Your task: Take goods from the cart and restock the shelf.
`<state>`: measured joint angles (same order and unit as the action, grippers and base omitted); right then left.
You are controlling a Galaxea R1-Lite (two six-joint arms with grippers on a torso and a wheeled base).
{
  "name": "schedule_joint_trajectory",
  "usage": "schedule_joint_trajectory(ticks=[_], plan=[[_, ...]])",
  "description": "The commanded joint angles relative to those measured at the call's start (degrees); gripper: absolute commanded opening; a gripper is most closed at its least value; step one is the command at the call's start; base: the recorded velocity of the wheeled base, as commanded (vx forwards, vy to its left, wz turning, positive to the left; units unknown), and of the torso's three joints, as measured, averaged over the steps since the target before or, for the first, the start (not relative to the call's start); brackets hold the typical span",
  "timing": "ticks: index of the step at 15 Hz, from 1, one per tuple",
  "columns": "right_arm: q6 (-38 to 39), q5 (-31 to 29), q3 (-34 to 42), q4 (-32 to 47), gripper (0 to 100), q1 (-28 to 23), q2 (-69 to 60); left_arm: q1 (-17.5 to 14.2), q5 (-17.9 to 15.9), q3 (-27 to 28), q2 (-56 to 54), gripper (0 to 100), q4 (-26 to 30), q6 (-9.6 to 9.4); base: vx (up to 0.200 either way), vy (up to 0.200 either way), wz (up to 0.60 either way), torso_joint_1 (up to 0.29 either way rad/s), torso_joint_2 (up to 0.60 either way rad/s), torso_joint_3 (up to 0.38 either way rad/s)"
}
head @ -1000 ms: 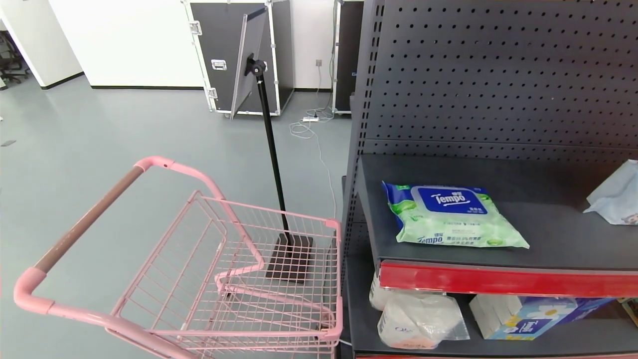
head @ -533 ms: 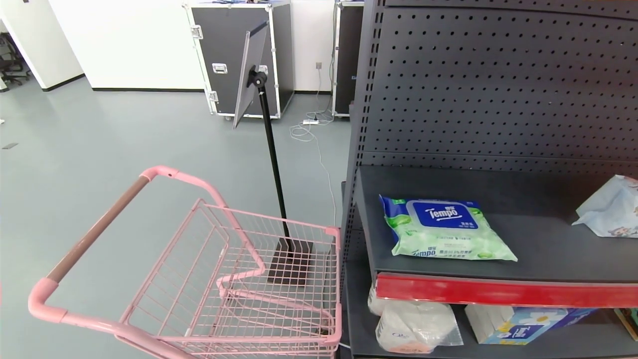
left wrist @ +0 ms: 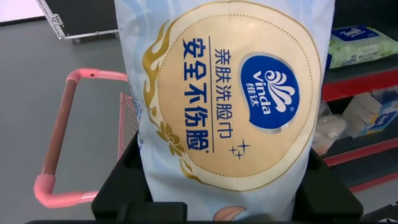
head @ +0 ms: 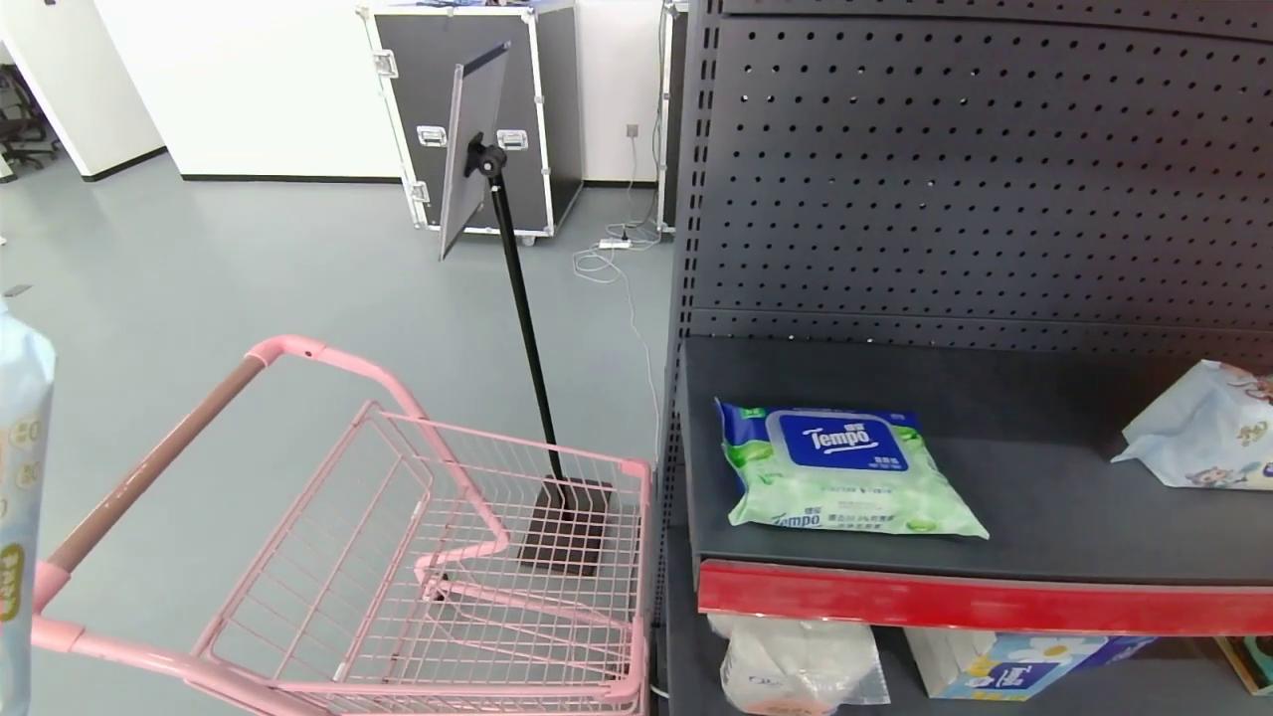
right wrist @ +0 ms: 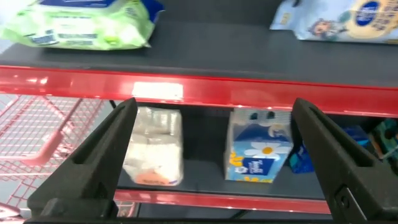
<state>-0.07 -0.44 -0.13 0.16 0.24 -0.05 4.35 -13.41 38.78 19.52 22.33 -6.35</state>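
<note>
Judging from the layout, the restock was well advanced. A green wipes pack [head: 845,477] lay flat on the upper shelf [head: 1044,497], with a pale blue pack [head: 1203,428] well apart from it toward the right end. A bagged tissue roll [head: 801,671] and a tissue box [head: 1014,661] sat on the level below. The pink cart [head: 507,438] stood just beside the shelf's end, and its wire basket looked bare where visible, so this was probably one of the last items.

One tissue pack [left wrist: 230,93] was off the cart and not yet shelved. The left pincer [left wrist: 224,158] had it clamped between both fingers, upright, up over the cart's handle side; its edge also showed at the left of the head view [head: 20,497]. Left to do, as I read it: carry it across and set it on free shelf space.

The right pincer [right wrist: 214,106] was spread wide, gripping nothing, touching nothing, and facing the shelf's red front strip [right wrist: 261,87].
</note>
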Motion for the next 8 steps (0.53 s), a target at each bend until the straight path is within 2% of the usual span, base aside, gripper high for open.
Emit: schedule_joint_trajectory(ticks=[1, 3, 8], plan=[[0.0, 0.0, 0.0, 0.0, 100, 0.0, 0.0, 0.1, 0.0, 0.0, 1.6, 0, -0.1, -0.42, 0.0, -0.2, 0.0, 0.002, 0.0, 0.002], [0.0, 0.0, 0.0, 0.0, 100, 0.0, 0.0, 0.2, 0.0, 0.1, 1.9, 0, -0.4, -1.03, 0.0, -0.2, 0.0, 0.0, 0.0, -0.005], [0.0, 0.0, 0.0, 0.0, 100, 0.0, 0.0, 0.1, 0.0, 1.0, 3.2, 0, -1.7, -1.03, 0.0, -0.2, 0.0, 0.004, 0.0, 0.0]])
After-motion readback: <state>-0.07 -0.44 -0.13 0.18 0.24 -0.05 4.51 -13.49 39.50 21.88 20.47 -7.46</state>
